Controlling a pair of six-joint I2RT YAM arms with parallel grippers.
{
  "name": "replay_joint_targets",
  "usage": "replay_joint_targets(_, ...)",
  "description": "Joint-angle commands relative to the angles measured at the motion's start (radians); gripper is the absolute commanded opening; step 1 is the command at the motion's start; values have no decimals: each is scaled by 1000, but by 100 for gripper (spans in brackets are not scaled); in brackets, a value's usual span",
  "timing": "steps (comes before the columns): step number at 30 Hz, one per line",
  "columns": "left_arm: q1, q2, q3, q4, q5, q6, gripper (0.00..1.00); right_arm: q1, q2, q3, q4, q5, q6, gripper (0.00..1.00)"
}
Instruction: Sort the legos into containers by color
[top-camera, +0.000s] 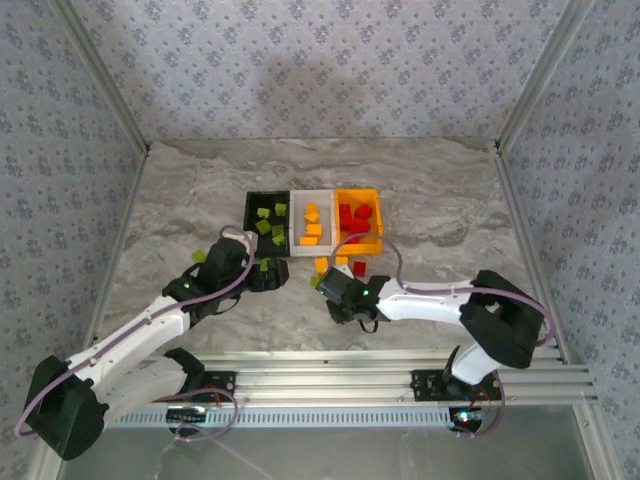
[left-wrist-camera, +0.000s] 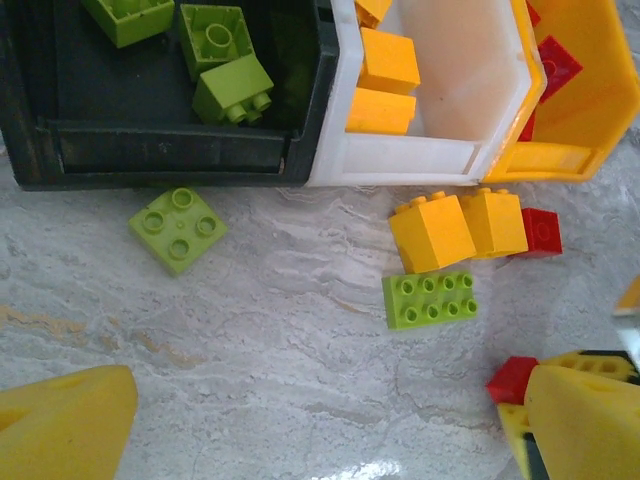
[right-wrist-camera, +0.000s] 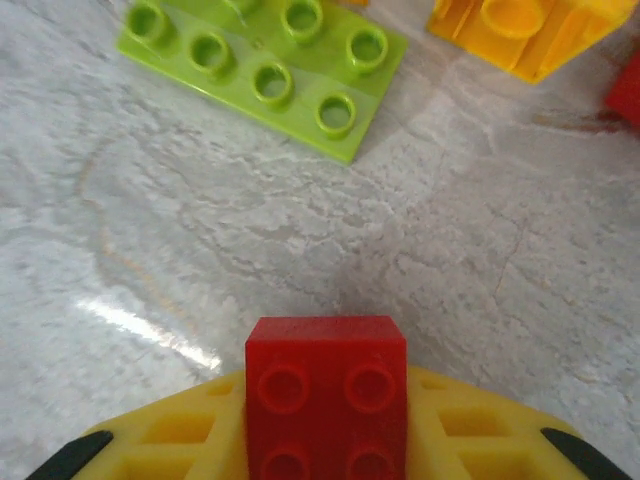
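Table (top-camera: 180, 200): grey marbled top; three bins in a row mid-table, touching side to side.
Green stray (top-camera: 200, 256): on the table, just beside the outer side of the left arm (top-camera: 150, 320).
Left gripper (left-wrist-camera: 330, 390): fingers wide apart with nothing between them; over bare table in front of the black and white bins.
Black bin (left-wrist-camera: 170, 150): leftmost; green bricks (left-wrist-camera: 230, 88) inside.
Green square (left-wrist-camera: 178, 228): flat on the table, just in front of the black bin.
White bin (left-wrist-camera: 400, 160): middle; yellow bricks (left-wrist-camera: 388, 62) inside.
Green plate (left-wrist-camera: 430, 299): eight studs up, flat on the table in front of the white bin.
Yellow pair (left-wrist-camera: 432, 232): two bricks side by side with a small gap, between the white bin and the green plate.
Red stray (left-wrist-camera: 542, 230): on the table, just right of the right brick of the yellow pair.
Right gripper (right-wrist-camera: 326, 430): clamped on a red brick (right-wrist-camera: 326, 370), studs facing the wrist camera, low over the table, near the green plate.
Orange bin (left-wrist-camera: 590, 100): rightmost; red bricks (left-wrist-camera: 555, 65) inside.
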Motion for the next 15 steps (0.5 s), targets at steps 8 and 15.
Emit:
replay_joint_targets(8,-4,-27,20,-24,-55,-19,100,-207,-221,145,-55,36,-73,33)
replay_joint_targets(15,-3,-72,8,-29,-70,-30,100,-386,25,390,-40,65,-92,34)
